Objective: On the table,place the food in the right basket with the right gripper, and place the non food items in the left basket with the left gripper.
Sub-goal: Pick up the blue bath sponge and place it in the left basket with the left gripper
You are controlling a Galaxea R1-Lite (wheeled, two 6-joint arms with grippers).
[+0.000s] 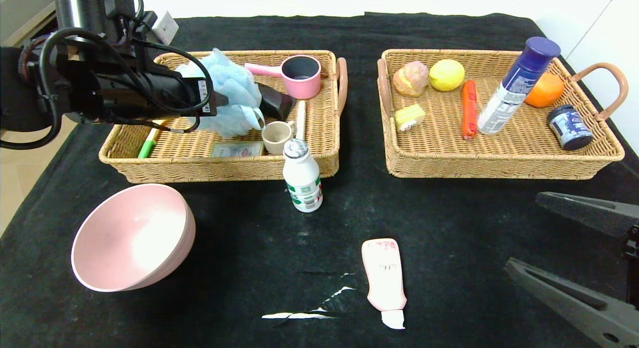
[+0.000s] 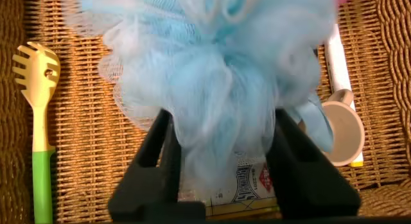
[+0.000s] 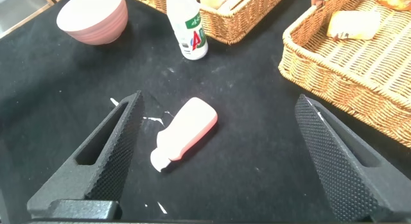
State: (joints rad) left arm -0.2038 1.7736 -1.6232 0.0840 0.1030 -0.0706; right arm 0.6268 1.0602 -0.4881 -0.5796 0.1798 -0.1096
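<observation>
Here, blue bath pouf (image 2: 212,83) between left gripper (image 2: 225,163) fingers, above left basket (image 1: 219,163).

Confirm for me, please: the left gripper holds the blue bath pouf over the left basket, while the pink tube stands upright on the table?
Not quite. The pink tube lies flat on the table, as the head view shows. The left gripper does hold the blue bath pouf over the left basket.
</observation>
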